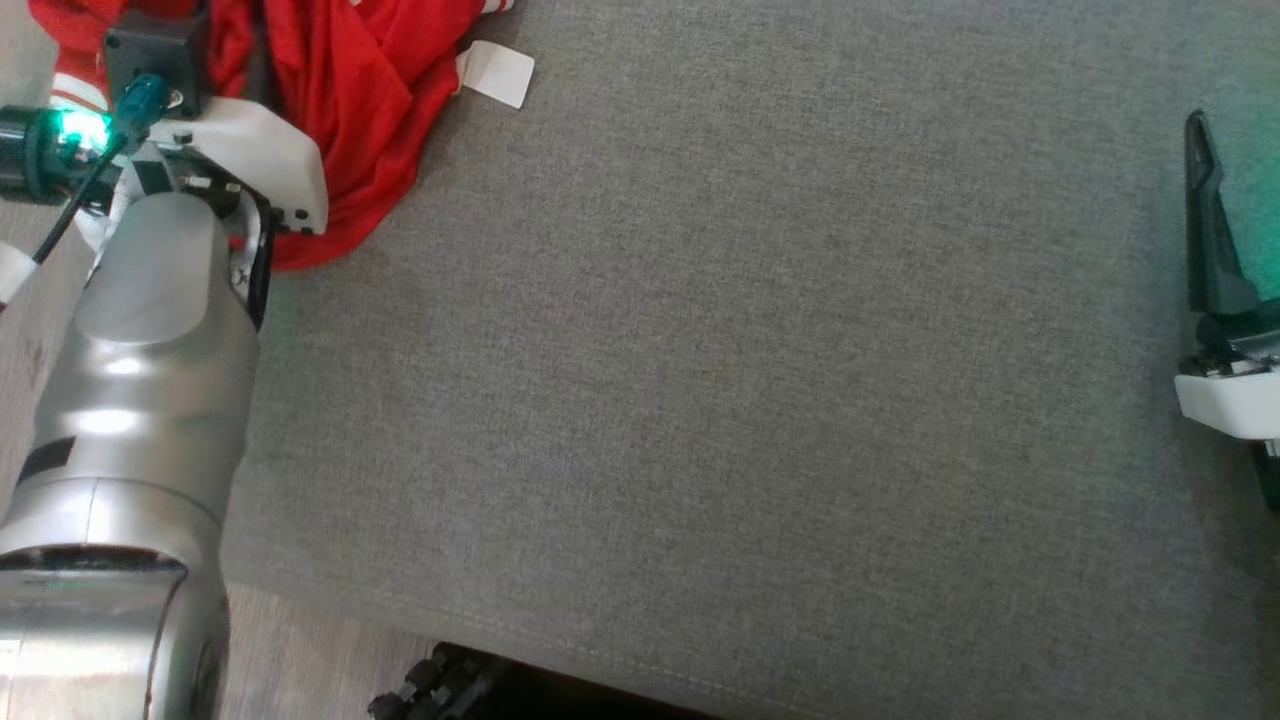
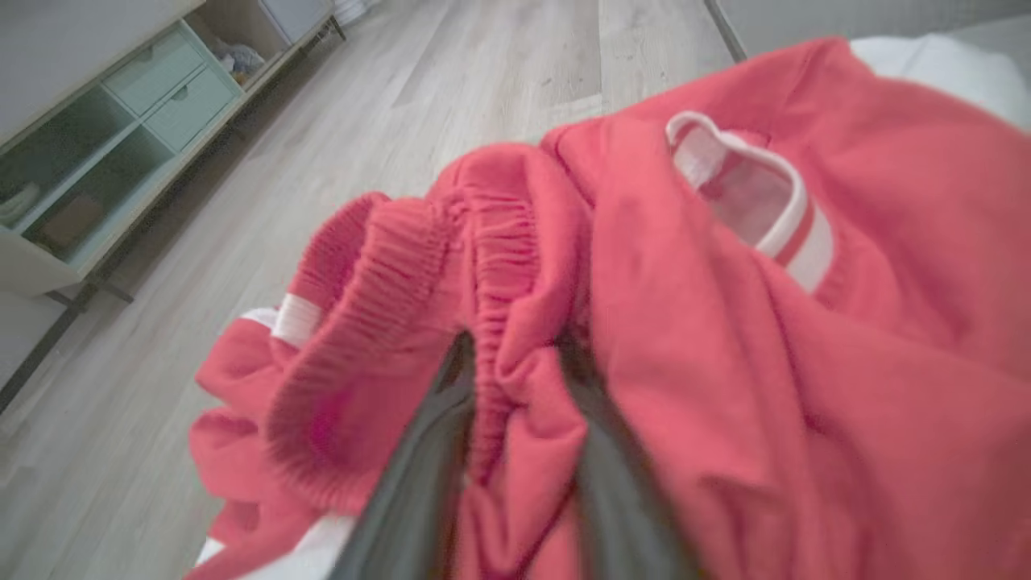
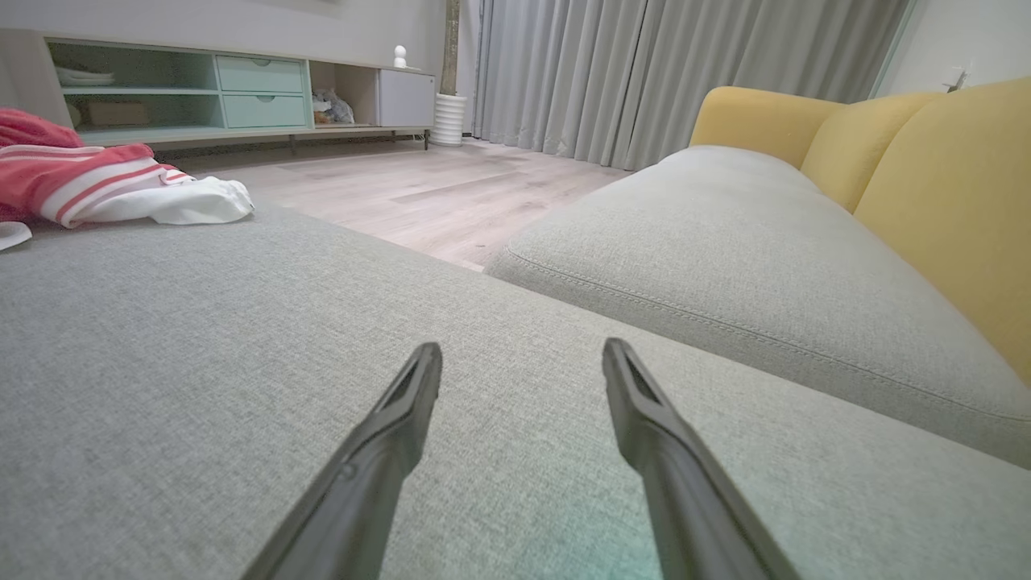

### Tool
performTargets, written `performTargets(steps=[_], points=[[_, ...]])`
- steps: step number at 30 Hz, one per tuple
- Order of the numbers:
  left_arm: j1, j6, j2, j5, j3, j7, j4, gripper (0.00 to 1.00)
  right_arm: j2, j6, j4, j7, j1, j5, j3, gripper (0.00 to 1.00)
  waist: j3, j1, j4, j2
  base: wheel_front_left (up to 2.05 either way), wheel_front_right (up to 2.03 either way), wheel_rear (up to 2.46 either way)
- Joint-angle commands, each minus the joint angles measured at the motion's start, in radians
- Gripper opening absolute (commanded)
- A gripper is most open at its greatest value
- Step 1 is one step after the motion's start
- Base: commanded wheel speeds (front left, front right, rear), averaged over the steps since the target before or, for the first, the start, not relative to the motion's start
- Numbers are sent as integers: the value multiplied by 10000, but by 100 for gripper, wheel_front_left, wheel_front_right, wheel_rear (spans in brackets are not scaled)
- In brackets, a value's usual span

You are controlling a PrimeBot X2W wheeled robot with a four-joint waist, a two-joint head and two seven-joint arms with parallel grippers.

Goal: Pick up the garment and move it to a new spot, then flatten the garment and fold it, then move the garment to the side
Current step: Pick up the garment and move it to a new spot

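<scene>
Red garment [image 1: 350, 90], soft jersey with ribbed cuffs and white stripes, lies crumpled at the far left corner of the coarse grey woven cushion [image 1: 700, 350]. Left gripper [image 2: 515, 354] pinches a bunched fold between its dark fingers. Right gripper [image 3: 522, 354] gapes wide over the cushion, holding nothing.

Soft, even daylight fills all three views and the shadows are faint. In the head view the grey woven-fabric cushion [image 1: 700, 400] is flatly lit, while the silver metal forearm [image 1: 140, 400] carries white glare patches. A green indicator light [image 1: 75, 125] glows at the upper left, and a green cast tints the right edge. The left wrist view is smeared by blur: the red ribbed garment with white stripes [image 2: 725, 362] looks washed to salmon, and the left pincer [image 2: 515, 354] has soft edges. The right wrist view is sharp, its edges bowed by the wide lens
</scene>
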Motion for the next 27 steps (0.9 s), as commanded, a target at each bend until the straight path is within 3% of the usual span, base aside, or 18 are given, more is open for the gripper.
performTargets(steps=[1,2,7,12,19,27], points=[[-423,127,643,15,148,-291,-163,26,-61,67,-126,-47,-12,23,191,100,-159,0,-32,1,0,0,0],[-487,142,662,13,130,-402,-146,0,-15,67,-87,-47,-15,33,209,100,-266,0,-58,1,0,0,0],[-823,185,828,195,-141,-675,-157,0,357,67,114,-47,61,85,255,100,-1004,0,-213,1,0,0,0],[-1270,-73,916,359,-481,-782,-500,0,957,67,340,-47,157,125,376,100,-1950,0,-517,1,0,0,0],[-1806,-413,1068,749,-1123,-815,-1247,0,1826,67,651,-47,428,179,627,100,-3327,0,-1391,1,0,0,0],[-2119,-733,843,824,-1809,-745,-2871,0,2779,67,808,-47,636,224,926,100,-4509,0,-3319,1,0,0,0]])
